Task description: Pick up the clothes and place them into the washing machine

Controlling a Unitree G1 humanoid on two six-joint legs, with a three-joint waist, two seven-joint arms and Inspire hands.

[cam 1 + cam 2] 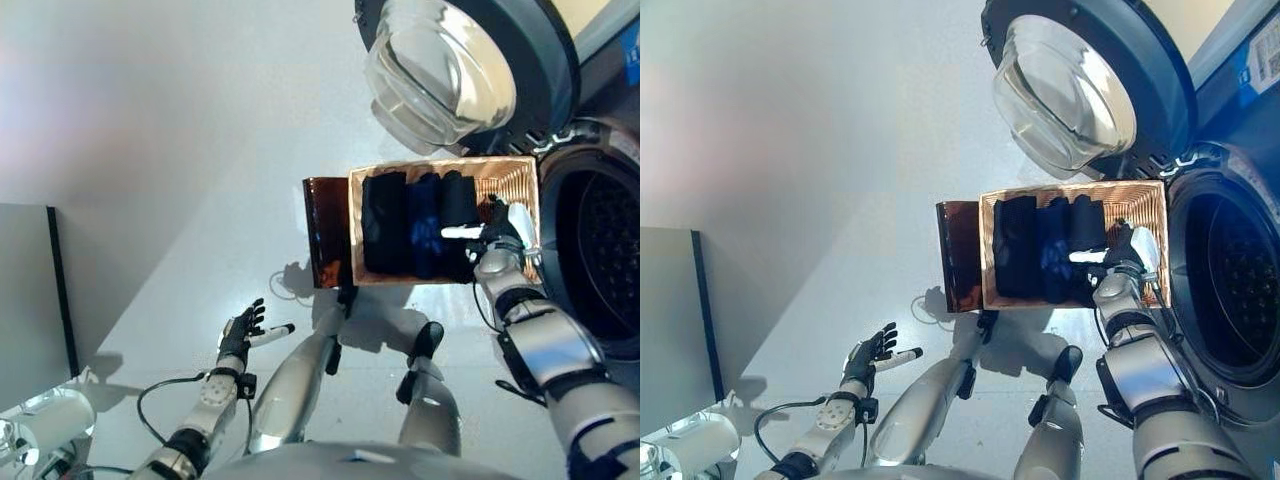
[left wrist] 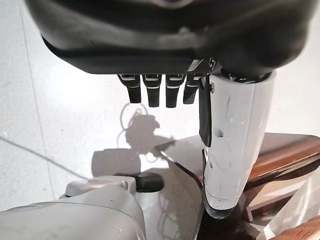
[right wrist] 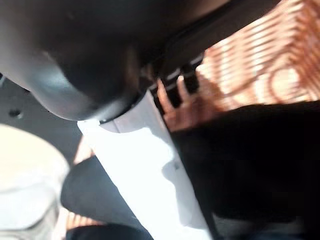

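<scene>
Dark clothes (image 1: 385, 235), black with a blue piece (image 1: 425, 230) among them, lie folded in a woven basket (image 1: 450, 168) on a brown wooden stand beside the washing machine's open drum (image 1: 600, 250). My right hand (image 1: 497, 232) hovers over the basket's right side with its fingers straight; its white-covered thumb (image 3: 145, 160) stretches across the black cloth (image 3: 260, 160). The basket's woven wall (image 3: 260, 60) shows just past the fingers. My left hand (image 1: 240, 335) hangs low at the left over bare floor, open, its fingers (image 2: 150, 90) spread and holding nothing.
The washer's round glass door (image 1: 450, 70) stands swung open behind the basket. The brown stand shows past the basket's left side. A grey cabinet (image 1: 25, 300) stands at the far left.
</scene>
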